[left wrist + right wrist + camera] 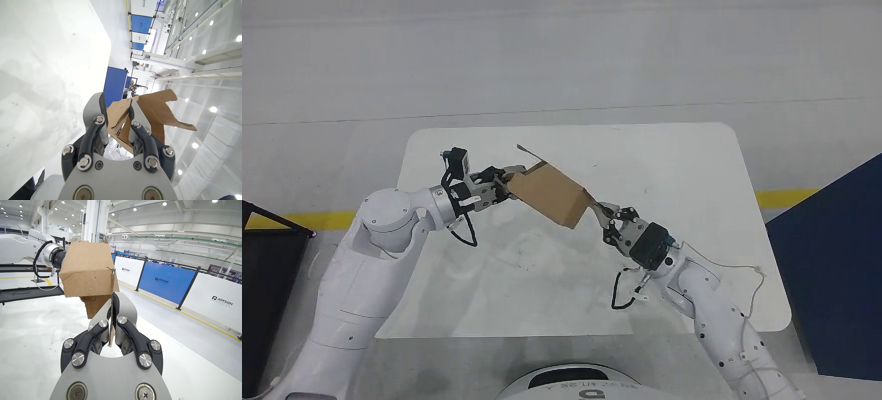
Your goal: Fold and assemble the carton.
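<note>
Top view: carton [550, 195] spans both grippers. L gripper [117, 113] clamps a folded end, R gripper [113, 308] pinches a thin edge. I judge it light, easily creased; hold near folds.

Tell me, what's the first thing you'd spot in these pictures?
The brown carton catches the eye first, held up in the air over the middle of the white table. The left gripper grips one end of it, and the right gripper pinches a thin flap at the other end, so the carton hangs between the two arms.
</note>
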{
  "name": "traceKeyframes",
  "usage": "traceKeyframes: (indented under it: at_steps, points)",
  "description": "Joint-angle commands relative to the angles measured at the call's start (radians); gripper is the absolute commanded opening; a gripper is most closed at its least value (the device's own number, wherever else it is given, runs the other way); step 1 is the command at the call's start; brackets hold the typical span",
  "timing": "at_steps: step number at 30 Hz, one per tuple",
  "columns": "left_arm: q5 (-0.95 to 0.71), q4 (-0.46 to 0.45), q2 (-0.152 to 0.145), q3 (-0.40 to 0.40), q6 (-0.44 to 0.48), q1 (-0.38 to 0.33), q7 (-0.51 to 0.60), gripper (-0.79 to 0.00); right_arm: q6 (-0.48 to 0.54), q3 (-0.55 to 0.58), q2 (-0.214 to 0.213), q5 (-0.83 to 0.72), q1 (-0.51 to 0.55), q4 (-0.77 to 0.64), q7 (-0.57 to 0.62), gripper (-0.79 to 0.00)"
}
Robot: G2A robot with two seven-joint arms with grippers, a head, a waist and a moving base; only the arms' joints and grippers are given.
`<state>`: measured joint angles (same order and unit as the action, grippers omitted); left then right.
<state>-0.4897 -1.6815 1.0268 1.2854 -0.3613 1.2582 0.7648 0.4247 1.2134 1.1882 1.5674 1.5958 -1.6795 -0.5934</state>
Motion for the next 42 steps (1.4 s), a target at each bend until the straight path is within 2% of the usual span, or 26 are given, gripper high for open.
traceKeyframes:
  at_steps: [1, 2, 7, 8, 9, 11, 13, 14, 18, 27, 28, 29, 35, 38, 42]
  points:
    - [0.0, 0.009, 0.0, -0.004, 0.022, -0.008, 0.031, -0.754, 0.008, -0.001, -0.001, 0.003, -0.001, -0.001, 0.014, -0.785]
    - [0.0, 0.009, 0.0, -0.004, 0.022, -0.008, 0.031, -0.785, 0.011, -0.002, -0.002, 0.002, -0.003, 0.001, 0.024, -0.785]
    - [0.0, 0.009, 0.0, -0.004, 0.022, -0.008, 0.031, -0.785, -0.002, 0.005, -0.001, -0.039, -0.012, 0.013, 0.072, -0.785]
    - [0.0, 0.009, 0.0, -0.004, 0.022, -0.008, 0.031, -0.785, -0.002, 0.006, -0.001, -0.045, -0.013, 0.012, 0.076, -0.714]
    - [0.0, 0.009, 0.0, -0.004, 0.022, -0.008, 0.031, -0.785, -0.001, 0.007, -0.001, -0.047, -0.013, 0.012, 0.079, -0.696]
    - [0.0, 0.009, 0.0, -0.004, 0.022, -0.008, 0.031, -0.785, 0.002, 0.008, -0.002, -0.051, -0.013, 0.007, 0.081, -0.696]
    - [0.0, 0.009, 0.0, -0.004, 0.022, -0.008, 0.031, -0.785, 0.003, 0.01, -0.003, -0.054, -0.012, 0.004, 0.082, -0.733]
    - [0.0, 0.009, 0.0, -0.004, 0.022, -0.008, 0.031, -0.785, 0.003, 0.013, -0.003, -0.06, -0.011, 0.002, 0.078, -0.785]
    - [0.0, 0.009, 0.0, -0.004, 0.022, -0.008, 0.031, -0.785, 0.003, 0.023, -0.006, -0.07, -0.005, -0.003, 0.071, -0.76]
    - [0.0, 0.009, 0.0, -0.004, 0.022, -0.008, 0.031, -0.773, 0.036, 0.026, -0.01, -0.08, -0.005, -0.008, 0.066, -0.785]
    - [0.0, 0.009, 0.0, -0.004, 0.022, -0.008, 0.031, -0.468, 0.04, 0.025, -0.01, -0.083, -0.006, -0.007, 0.065, -0.785]
    - [0.0, 0.009, 0.0, -0.004, 0.022, -0.008, 0.031, -0.012, 0.049, 0.023, -0.01, -0.09, -0.007, -0.005, 0.061, -0.785]
    - [0.0, 0.009, 0.0, -0.004, 0.022, -0.008, 0.031, 0.0, 0.05, 0.031, -0.012, -0.102, -0.015, 0.002, 0.061, -0.785]
    - [-0.02, 0.007, 0.001, 0.002, 0.032, -0.001, 0.017, 0.0, -0.027, 0.052, -0.013, -0.072, -0.01, -0.004, 0.093, -0.785]
    - [-0.069, -0.021, -0.002, 0.041, 0.041, 0.047, 0.003, 0.0, -0.122, 0.08, -0.013, -0.062, 0.008, -0.021, 0.119, -0.785]
